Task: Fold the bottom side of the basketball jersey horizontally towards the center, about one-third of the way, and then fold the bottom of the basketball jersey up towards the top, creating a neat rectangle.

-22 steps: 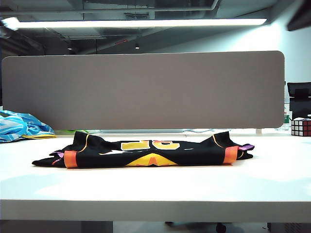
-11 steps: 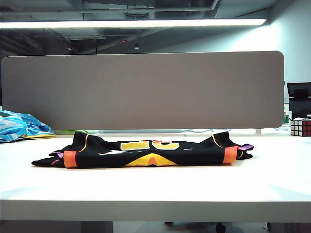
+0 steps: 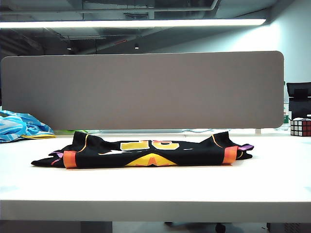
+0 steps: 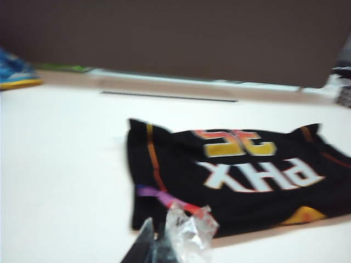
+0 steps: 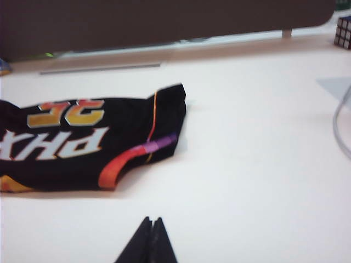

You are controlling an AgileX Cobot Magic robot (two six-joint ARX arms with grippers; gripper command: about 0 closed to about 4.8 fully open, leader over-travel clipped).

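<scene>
The basketball jersey (image 3: pixel 143 151) lies folded into a flat black rectangle at the middle of the white table (image 3: pixel 155 189), and both arms are out of your exterior view. Compared with a second ago that view hardly differs: the bundle keeps the same outline, orange trim at both ends, yellow number on top, only the far left edge settling a touch. No gripper appears over the cloth in any of those frames.

From the left wrist camera you see the jersey (image 4: pixel 236 170) with its lettering upside down, and the left gripper (image 4: pixel 159 244), clenched and empty apart from a scrap of clear wrapping on its fingers, hanging off the cloth at about 7 o'clock of the fold. From the right wrist camera the jersey (image 5: pixel 88 142) shows its striped end, and the right gripper (image 5: pixel 149 241), pinched shut on nothing, hangs over bare table near 5 o'clock of that end, well apart from it.

Judging by this, both folds are made and the arms are clear of the work; little seems left but to rest.

The blue striped cloth (image 3: pixel 22 127) sits at 10 o'clock of the jersey, the puzzle cube (image 3: pixel 301 127) at 2 o'clock.
</scene>
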